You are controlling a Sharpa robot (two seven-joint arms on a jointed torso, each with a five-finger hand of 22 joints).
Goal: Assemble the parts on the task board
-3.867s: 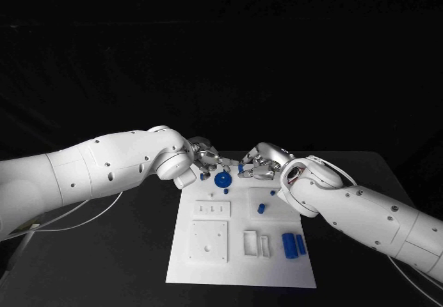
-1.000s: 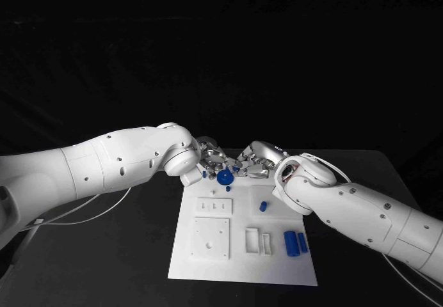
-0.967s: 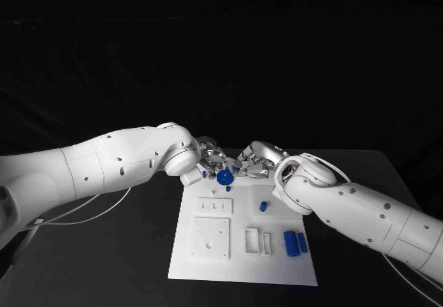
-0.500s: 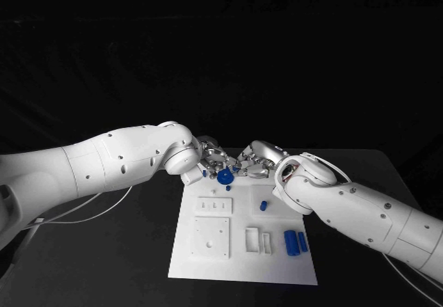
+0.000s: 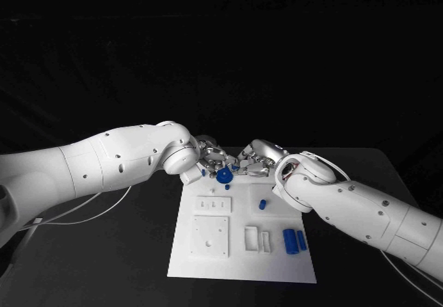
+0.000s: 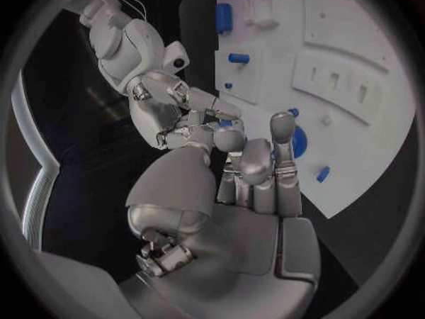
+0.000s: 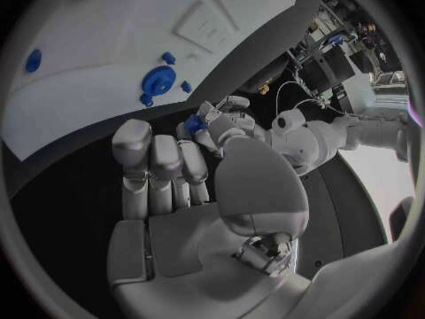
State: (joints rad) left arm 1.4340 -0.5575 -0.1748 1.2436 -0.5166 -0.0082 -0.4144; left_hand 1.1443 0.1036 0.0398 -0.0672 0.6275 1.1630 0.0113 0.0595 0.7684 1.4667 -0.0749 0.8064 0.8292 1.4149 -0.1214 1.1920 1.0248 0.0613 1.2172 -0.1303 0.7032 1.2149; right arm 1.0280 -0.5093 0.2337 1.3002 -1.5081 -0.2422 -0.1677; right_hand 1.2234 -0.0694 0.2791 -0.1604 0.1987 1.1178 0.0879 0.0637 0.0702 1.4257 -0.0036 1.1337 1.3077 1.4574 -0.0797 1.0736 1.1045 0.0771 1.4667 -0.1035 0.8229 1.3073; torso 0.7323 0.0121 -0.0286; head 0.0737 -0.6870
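Observation:
The white task board (image 5: 240,265) lies in the middle of the table. Above its far edge my left hand (image 5: 210,157) and right hand (image 5: 256,163) meet fingertip to fingertip. Between them is a small blue part (image 7: 195,124), pinched at the left hand's (image 7: 226,124) fingertips and touching my right hand's (image 7: 177,191) fingers. In the left wrist view the same part (image 6: 226,122) shows between my left hand (image 6: 239,184) and the right hand (image 6: 173,110). Just below the hands, a blue gear (image 5: 223,174) stands on the board.
Other blue parts sit on the board: a short peg (image 5: 262,204) mid-board, two cylinders (image 5: 290,241) near its right edge, and small pieces (image 5: 228,188) by the gear. White raised blocks (image 5: 210,236) occupy the board's left half. Black table lies on both sides.
Since 3.9 s ago the two hands have closed the gap between them above the board's far edge. Over the last second they have hardly moved.

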